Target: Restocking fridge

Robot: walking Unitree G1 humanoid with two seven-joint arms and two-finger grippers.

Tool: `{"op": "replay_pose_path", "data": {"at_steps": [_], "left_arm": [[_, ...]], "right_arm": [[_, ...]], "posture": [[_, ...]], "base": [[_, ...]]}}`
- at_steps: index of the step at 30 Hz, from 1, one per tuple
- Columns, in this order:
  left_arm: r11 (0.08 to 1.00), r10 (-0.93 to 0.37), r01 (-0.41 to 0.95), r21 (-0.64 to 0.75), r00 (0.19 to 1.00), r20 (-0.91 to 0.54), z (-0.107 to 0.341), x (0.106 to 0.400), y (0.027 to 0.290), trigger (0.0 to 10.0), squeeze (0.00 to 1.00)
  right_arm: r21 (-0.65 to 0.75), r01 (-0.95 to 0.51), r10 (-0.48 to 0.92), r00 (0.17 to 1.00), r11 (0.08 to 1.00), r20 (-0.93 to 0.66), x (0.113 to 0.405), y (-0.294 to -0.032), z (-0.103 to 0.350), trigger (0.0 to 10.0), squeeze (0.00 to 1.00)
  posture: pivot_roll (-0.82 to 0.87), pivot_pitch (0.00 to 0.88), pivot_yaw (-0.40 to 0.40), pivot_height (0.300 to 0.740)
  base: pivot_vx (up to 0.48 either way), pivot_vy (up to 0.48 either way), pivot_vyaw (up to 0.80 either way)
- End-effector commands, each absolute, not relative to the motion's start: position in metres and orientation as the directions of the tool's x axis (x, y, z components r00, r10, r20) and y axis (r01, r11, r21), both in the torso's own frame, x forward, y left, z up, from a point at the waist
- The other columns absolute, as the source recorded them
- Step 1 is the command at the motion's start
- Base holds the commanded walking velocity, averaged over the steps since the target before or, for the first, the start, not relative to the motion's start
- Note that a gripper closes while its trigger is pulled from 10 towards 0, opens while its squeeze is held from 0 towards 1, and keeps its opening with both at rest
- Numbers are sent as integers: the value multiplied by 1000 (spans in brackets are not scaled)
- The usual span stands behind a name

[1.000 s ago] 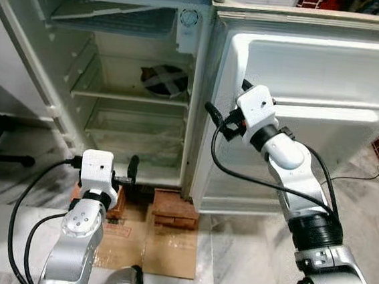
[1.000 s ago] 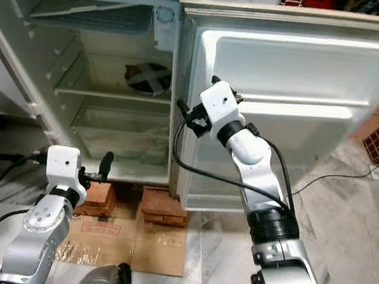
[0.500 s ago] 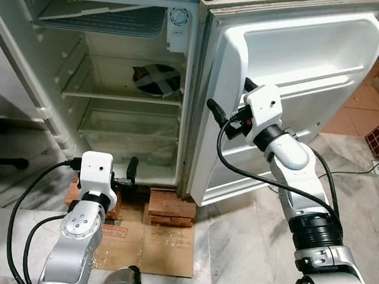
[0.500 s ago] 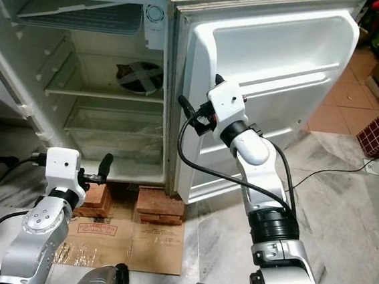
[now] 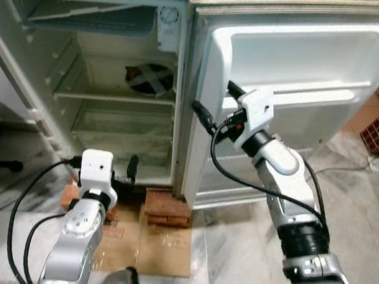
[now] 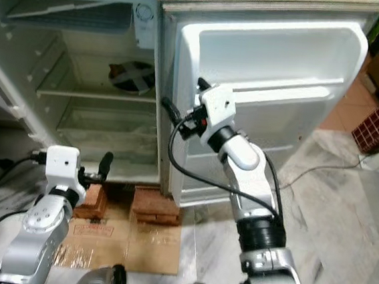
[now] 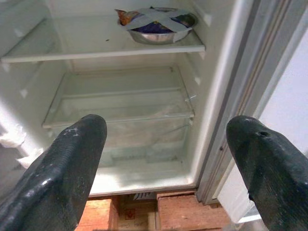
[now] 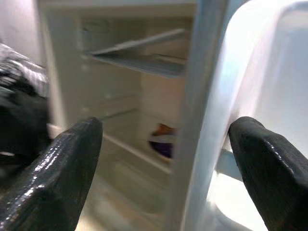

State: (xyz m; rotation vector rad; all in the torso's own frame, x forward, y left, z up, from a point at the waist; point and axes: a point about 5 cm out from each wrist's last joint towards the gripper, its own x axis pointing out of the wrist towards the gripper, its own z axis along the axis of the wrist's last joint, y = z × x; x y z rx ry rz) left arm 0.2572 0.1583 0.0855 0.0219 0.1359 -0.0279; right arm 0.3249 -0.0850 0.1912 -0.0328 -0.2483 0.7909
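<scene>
Marble floor and brick props frame the open fridge [image 5: 113, 94], whose door [image 5: 294, 105] edge stands upright just ahead of our right gripper [image 8: 159, 139], fingers spread wide and empty, while our left gripper [image 7: 163, 144], also open and empty, sits lower, facing the shelves.

arms: silver | wrist housings: white, boxy | cables: black, looped | jaws: black
</scene>
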Motion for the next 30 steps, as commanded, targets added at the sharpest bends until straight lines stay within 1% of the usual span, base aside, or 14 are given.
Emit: {"op": "replay_pose_path", "data": {"at_steps": [1,5,7,11,13,14,18,19,21,22,23,24,26,30], "left_arm": [[999,-13,17,30,992,-123,88,256,162,10000,0],[999,-20,24,32,992,-124,88,257,161,10000,0],[999,-21,25,32,992,-124,88,257,161,10000,0],[999,-27,32,36,992,-123,88,258,161,10000,0],[999,-28,33,36,992,-124,88,258,161,10000,0],[999,-30,34,36,992,-124,88,259,161,10000,0],[999,-35,40,36,992,-123,88,261,160,10000,0],[998,-38,43,35,992,-123,88,262,159,10000,0],[998,-39,44,35,992,-123,88,262,159,10000,0],[998,-44,48,34,992,-121,88,264,158,10000,0],[998,-46,50,34,992,-120,88,264,157,10000,0],[998,-49,53,34,992,-118,88,265,157,10000,0],[998,-49,54,33,992,-117,88,265,157,10000,0],[998,-49,53,31,992,-116,88,266,156,10000,0]], "right_arm": [[-142,-851,854,471,506,223,303,-46,199,10000,0],[-115,-898,897,400,425,190,290,-42,191,10000,0],[-115,-900,900,396,420,183,289,-42,190,10000,0],[-217,-818,845,499,533,194,295,-53,195,10000,0],[-228,-800,830,519,556,203,297,-56,198,10000,0],[-278,-749,799,559,602,224,299,-63,205,10000,0],[-407,-560,688,646,721,331,306,-82,232,10000,0],[-454,-427,609,681,782,408,310,-94,249,10000,0],[-462,-388,584,687,798,432,311,-98,254,10000,0],[-469,-256,491,719,845,491,316,-115,267,10000,0],[-470,-171,429,736,866,523,319,-126,275,10000,0],[-472,-53,348,748,880,566,321,-142,285,10000,0],[-484,36,297,748,874,593,320,-154,291,10000,0],[-502,92,261,766,860,587,320,-169,288,10000,0]], "posture": [[35,92,8,740],[32,91,14,740],[32,91,14,740],[27,88,18,740],[26,85,19,740],[22,84,22,740],[11,81,25,740],[5,77,27,740],[5,77,27,740],[2,74,29,740],[2,74,29,740],[1,70,31,740],[1,70,31,740],[-3,68,31,740]], "base": [[0,0,0],[0,0,0],[0,0,0],[0,0,0],[0,0,0],[0,0,0],[0,0,0],[0,0,0],[0,0,0],[0,0,0],[0,0,0],[0,0,0],[0,0,0],[0,0,0]]}}
